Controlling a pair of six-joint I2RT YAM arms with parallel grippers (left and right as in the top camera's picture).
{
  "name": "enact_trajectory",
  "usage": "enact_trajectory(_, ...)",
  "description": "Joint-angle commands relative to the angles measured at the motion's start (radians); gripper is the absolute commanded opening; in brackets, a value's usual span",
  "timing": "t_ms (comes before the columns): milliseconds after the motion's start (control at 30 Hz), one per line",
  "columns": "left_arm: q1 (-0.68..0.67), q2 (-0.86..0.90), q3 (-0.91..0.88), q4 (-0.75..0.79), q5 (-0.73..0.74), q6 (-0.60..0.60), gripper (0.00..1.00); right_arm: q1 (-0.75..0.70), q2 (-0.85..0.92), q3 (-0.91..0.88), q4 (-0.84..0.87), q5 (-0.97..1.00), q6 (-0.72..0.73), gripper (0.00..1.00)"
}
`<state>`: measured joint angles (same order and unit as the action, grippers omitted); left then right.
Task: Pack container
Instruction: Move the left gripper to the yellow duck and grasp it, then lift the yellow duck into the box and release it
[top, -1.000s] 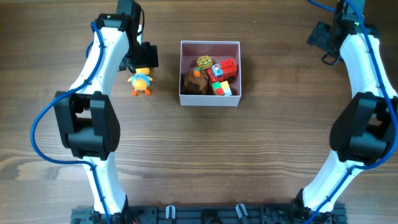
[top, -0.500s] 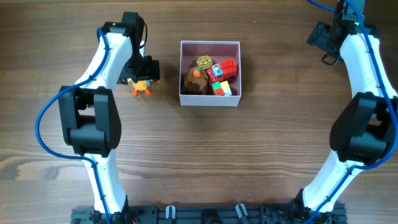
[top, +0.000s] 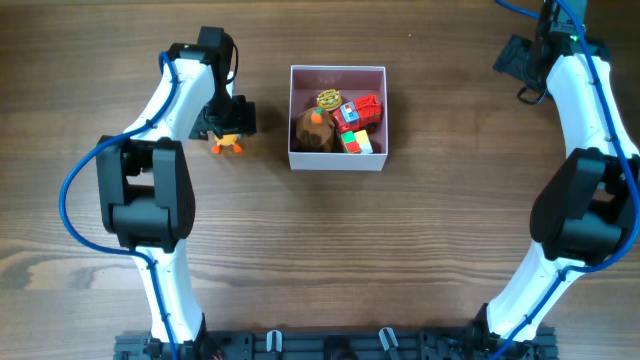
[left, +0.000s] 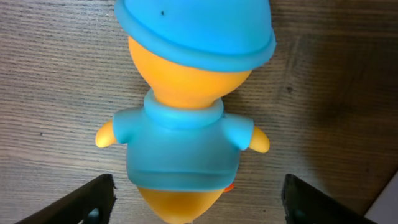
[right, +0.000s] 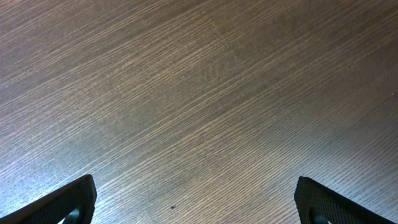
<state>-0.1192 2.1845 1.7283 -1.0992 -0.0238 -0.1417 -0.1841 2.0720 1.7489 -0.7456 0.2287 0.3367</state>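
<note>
The container (top: 337, 161) is a square white-walled box with a pink inside, at the table's middle back. It holds a brown toy (top: 313, 130), a red toy (top: 363, 110), a yellow round toy (top: 328, 99) and a colour cube (top: 356, 143). A yellow duck toy (top: 228, 145) in a blue cap and shirt lies on the wood left of the box. My left gripper (top: 226, 122) is open right over the duck (left: 189, 118), one finger on each side, not touching. My right gripper (right: 199, 208) is open and empty over bare wood at the far right.
The wooden table (top: 400, 250) spreads around the box. The left arm (top: 150, 180) bends along the left side and the right arm (top: 585, 170) along the right side. A rail (top: 330, 345) runs along the front edge.
My left gripper has moved toward the front and down over the duck, which it now mostly covers from above. The right arm has not moved.
</note>
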Motion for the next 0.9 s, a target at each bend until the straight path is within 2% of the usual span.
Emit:
enact_trajectory(0, 0.003, 0.021, -0.008, 0.007, 0.017, 0.0, 0.73, 0.006, 0.013, -0.005, 0.002, -0.001, 0.011, 1.0)
enact_trajectory(33, 0.003, 0.021, -0.008, 0.009, 0.017, 0.0, 0.62, 0.006, 0.013, -0.005, 0.002, -0.001, 0.011, 1.0)
enact_trajectory(100, 0.003, 0.021, -0.008, 0.012, 0.017, 0.0, 0.48, 0.006, 0.013, -0.005, 0.002, -0.001, 0.011, 1.0)
enact_trajectory(167, 0.003, 0.021, -0.008, 0.011, 0.016, 0.0, 0.37, 0.006, 0.013, -0.005, 0.002, -0.001, 0.011, 1.0)
enact_trajectory(267, 0.003, 0.021, -0.008, 0.015, 0.016, 0.0, 0.26, 0.006, 0.013, -0.005, 0.002, -0.001, 0.011, 1.0)
enact_trajectory(333, 0.003, 0.021, -0.008, 0.015, 0.016, 0.0, 0.14, 0.006, 0.013, -0.005, 0.002, -0.001, 0.011, 1.0)
enact_trajectory(500, 0.003, 0.02, 0.01, 0.015, 0.016, 0.0, 0.09, 0.006, 0.013, -0.005, 0.002, -0.001, 0.011, 1.0)
enact_trajectory(767, 0.003, -0.062, 0.29, 0.003, 0.017, 0.0, 0.09, 0.006, 0.013, -0.005, 0.002, -0.001, 0.011, 1.0)
enact_trajectory(867, -0.013, -0.116, 0.323, 0.027, 0.101, 0.0, 0.11, 0.006, 0.013, -0.005, 0.002, -0.001, 0.011, 1.0)
